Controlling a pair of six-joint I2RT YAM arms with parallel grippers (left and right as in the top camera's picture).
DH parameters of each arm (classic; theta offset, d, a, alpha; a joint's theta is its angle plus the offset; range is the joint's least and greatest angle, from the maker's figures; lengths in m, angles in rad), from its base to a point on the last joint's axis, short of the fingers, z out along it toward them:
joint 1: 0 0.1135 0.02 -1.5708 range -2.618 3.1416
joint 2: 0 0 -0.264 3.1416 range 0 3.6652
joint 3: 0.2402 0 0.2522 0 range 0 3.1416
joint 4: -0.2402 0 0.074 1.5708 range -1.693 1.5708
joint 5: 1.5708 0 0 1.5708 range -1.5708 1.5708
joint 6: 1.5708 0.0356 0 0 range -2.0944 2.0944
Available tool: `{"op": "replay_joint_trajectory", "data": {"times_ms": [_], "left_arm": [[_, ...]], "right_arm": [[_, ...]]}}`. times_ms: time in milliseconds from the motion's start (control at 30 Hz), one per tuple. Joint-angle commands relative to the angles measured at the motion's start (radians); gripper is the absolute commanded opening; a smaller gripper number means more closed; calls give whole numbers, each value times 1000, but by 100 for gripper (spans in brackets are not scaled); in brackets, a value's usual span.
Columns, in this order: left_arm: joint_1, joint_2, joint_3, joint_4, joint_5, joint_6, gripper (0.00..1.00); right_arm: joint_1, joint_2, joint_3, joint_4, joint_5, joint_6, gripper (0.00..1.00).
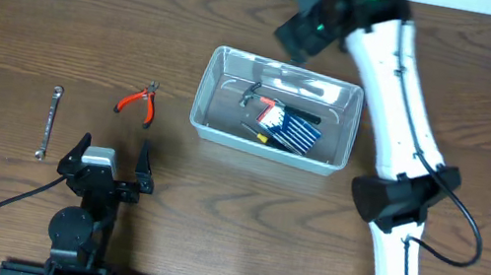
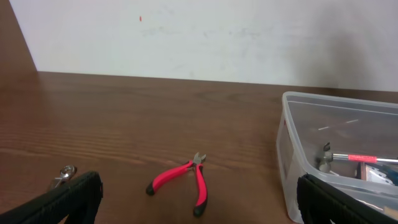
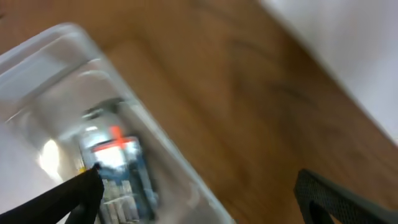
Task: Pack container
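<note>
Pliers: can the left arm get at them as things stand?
Probably yes: the pliers lie bare on the table just ahead of the open left gripper, nothing between them, container off to its right.

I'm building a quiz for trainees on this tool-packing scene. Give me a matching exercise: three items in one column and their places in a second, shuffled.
Column one
1. red-handled pliers
2. wrench
3. blue case

Column two
A. inside the container
B. on the table, furthest left of the three
C. on the table, between the wrench and the container

Pairs: 1-C, 2-B, 3-A
</note>
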Motion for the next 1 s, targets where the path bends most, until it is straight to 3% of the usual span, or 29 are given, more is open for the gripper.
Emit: {"op": "replay_joint_trajectory", "data": {"times_ms": [0,167,433,967], "left_arm": [[3,-5,-15,-38,6,-6,98],[3,-5,-15,-38,6,-6,98],[3,-5,-15,-38,6,-6,98],[3,-5,-15,-38,6,-6,98]], "right_arm": [[-99,-6,164,-66,153,178,99],[-270,-9,330,-204,163,322,99],[-509,-34,308,-205,64,413,99],[-662,-34,-79,-198,-21,457,99]]}}
